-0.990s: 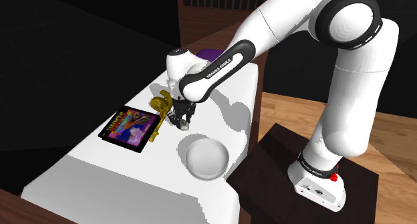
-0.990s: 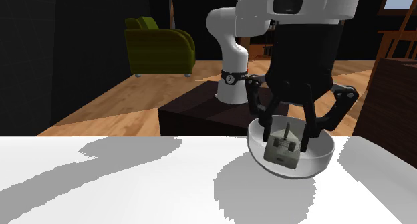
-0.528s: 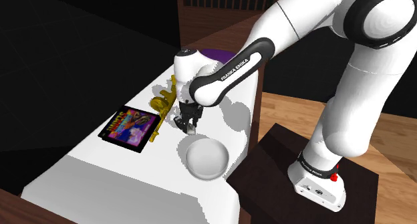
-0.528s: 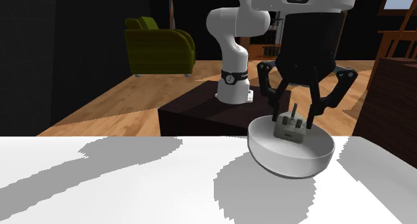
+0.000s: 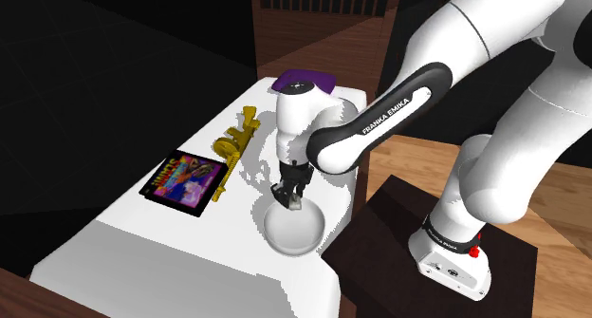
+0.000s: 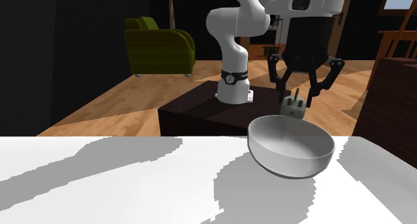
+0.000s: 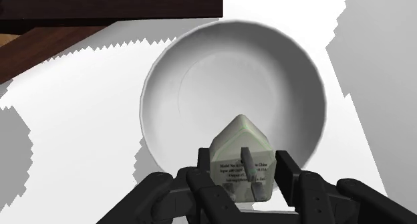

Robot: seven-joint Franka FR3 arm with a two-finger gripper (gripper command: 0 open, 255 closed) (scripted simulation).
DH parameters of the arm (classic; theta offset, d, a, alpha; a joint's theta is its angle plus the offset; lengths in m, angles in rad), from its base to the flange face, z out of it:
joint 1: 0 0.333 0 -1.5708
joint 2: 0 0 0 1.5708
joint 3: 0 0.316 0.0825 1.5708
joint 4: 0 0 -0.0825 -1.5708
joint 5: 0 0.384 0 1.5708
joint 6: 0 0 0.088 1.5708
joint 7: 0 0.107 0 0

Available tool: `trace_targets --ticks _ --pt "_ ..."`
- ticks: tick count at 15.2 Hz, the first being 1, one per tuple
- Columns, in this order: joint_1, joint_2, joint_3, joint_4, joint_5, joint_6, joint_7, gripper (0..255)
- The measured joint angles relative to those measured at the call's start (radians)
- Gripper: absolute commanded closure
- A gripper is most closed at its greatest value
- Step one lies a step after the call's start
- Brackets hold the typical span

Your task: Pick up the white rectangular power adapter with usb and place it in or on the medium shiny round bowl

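Two black fingers (image 7: 297, 182) of the gripper (image 7: 244, 189) are clenched on the adapter (image 7: 240, 156), one on each side, and I read that as a firm grasp. I see the adapter as a pale grey-white block with small print on one face and its pins turned back toward the hand. From the shoulder view the gripper (image 5: 287, 197) hangs from the bent arm with the adapter (image 5: 292, 203) over the bowl (image 5: 296, 235), above the part of its rim that lies toward the far end of the tabletop (image 5: 171, 240). In the second exterior view the adapter (image 6: 293, 109) sits between the fingers of the gripper (image 6: 294, 102), just above the bowl (image 6: 291, 152) and, as far as I can tell, clear of it. The bowl is pale and round and stands by the tabletop's long edge nearest the stand (image 5: 408, 240). Near the opposite long edge lies a flat, colourful box (image 5: 185, 181), with a gold toy (image 5: 237, 140) just beside it toward the far end. A purple thing (image 5: 304, 80) rests at the far end itself. Beyond the stand (image 6: 200, 112) I see an olive armchair (image 6: 159, 47) on a wooden floor (image 6: 113, 99).
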State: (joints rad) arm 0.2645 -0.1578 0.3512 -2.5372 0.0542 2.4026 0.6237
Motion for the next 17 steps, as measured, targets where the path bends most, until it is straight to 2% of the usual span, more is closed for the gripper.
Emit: trace_targets --ticks 12,17 --pt "-0.008 0.137 0.018 -0.059 -0.074 0.188 0.072 255" --pt "-0.010 0.160 0.017 -0.059 -0.091 0.209 0.084 255"
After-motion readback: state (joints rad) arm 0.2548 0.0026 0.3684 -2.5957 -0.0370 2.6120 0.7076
